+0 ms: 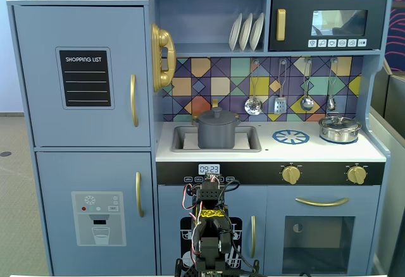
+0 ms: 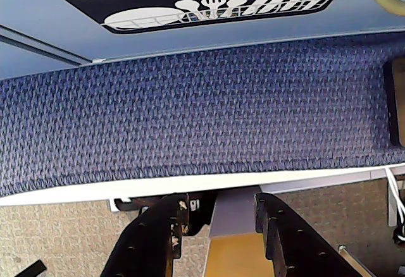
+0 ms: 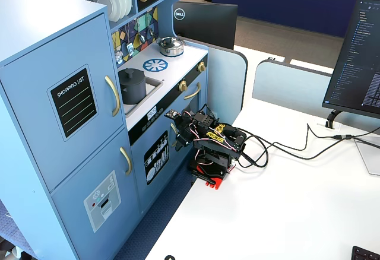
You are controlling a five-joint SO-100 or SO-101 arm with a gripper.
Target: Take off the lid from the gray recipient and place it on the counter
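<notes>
Two pots, two lids, one arm folded low: that is the scene.

Fixed view, front on:
- gray recipient: stands in the sink basin of the toy kitchen, left of the burner print.
- lid: sits on top of the gray recipient, knob up.
- counter: white, with a shiny steel pot at its right end.
- arm: folded in front of the lower cabinet doors, well below the counter; I cannot tell the claw's state from here.

Wrist view:
- claw: two dark fingers spread apart, nothing between them, pointing at the blue carpet beside the kitchen's base.
- dishwasher print: along the top edge.

Fixed view, from the side:
- gray recipient: in the sink, lid on it.
- counter: burner print and steel pot beyond the sink.
- arm: hunched on the white desk at its edge, next to the kitchen front, cables trailing toward a monitor.
</notes>
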